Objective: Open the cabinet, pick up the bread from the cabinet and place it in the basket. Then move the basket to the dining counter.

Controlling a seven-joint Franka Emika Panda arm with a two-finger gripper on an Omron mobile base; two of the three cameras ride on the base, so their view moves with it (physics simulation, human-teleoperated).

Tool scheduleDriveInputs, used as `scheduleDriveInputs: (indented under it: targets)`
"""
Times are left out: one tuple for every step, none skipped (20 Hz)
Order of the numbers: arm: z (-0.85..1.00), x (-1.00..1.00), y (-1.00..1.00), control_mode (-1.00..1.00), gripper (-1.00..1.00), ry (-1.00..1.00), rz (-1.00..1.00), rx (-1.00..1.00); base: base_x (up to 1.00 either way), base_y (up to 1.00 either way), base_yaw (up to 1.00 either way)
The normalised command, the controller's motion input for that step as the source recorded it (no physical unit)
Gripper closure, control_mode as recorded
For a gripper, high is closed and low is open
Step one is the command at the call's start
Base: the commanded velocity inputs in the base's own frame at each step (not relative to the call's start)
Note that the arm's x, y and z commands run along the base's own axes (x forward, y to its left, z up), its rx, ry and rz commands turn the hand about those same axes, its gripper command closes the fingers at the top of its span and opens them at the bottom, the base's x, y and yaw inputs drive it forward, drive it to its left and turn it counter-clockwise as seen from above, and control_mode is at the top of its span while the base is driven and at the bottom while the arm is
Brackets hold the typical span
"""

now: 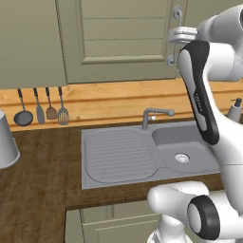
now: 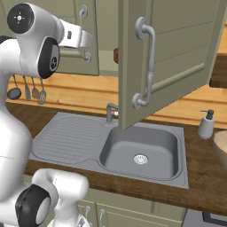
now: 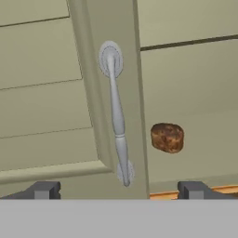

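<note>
The jaws stand wide apart with nothing between them: in the hand view the two dark tips of the gripper (image 3: 118, 189) sit at the lower left and lower right of the frame. Between and above them runs a grey bar handle (image 3: 117, 114) on a closed sage-green door, slightly left of centre. Just right of that handle, the bread (image 3: 167, 137) rests as a dark-brown lump inside the opened cabinet (image 3: 186, 93), right of centre and a little below the middle.

In the right base view the gripper (image 2: 85, 41) is at the upper left, level with the closed door's handle. The cabinet's open door (image 2: 177, 57) swings out toward the camera across the upper middle and right, its long curved handle (image 2: 147, 66) facing the viewer. A sliver of the bread (image 2: 116, 55) shows at the door's left edge.

Below, the steel sink (image 2: 141, 151) lies in the dark wooden worktop with a tap (image 2: 111, 111) behind it. A soap dispenser (image 2: 206, 124) stands at the right, and the basket (image 2: 221, 146) cuts the right edge beside it. Utensils (image 1: 40, 108) hang at the left of the left base view.
</note>
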Motion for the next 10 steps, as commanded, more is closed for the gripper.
scheduleDriveInputs:
  targets:
    - [-0.14,0.67,0.00,-1.00,-1.00,0.00,0.04,0.00,0.00,0.00,0.00]
    - [-0.16,0.66,0.00,-1.00,-1.00,0.00,0.03,0.00,0.00,0.00,0.00]
    - [-0.16,0.66,0.00,-1.00,-1.00,0.00,0.03,0.00,0.00,0.00,0.00]
    - [-0.14,0.66,0.00,-1.00,-1.00,0.00,0.03,0.00,0.00,0.00,0.00]
    - [-0.11,0.63,0.00,-1.00,-1.00,0.00,0.02,0.00,0.00,0.00,0.00]
    - [-0.11,0.62,0.00,-1.00,-1.00,0.00,0.01,0.00,0.00,0.00,0.00]
    - [0.00,0.52,0.00,-1.00,-1.00,0.00,0.00,0.00,0.00,0.00,0.00]
    - [0.00,0.58,0.00,-1.00,-1.00,0.00,0.00,0.00,0.00,0.00,0.00]
    - [0.00,0.63,0.00,-1.00,-1.00,0.00,0.00,0.00,0.00,0.00,0.00]
    - [0.00,0.56,-0.06,-1.00,-1.00,0.00,0.00,0.00,0.00,0.00,0.00]
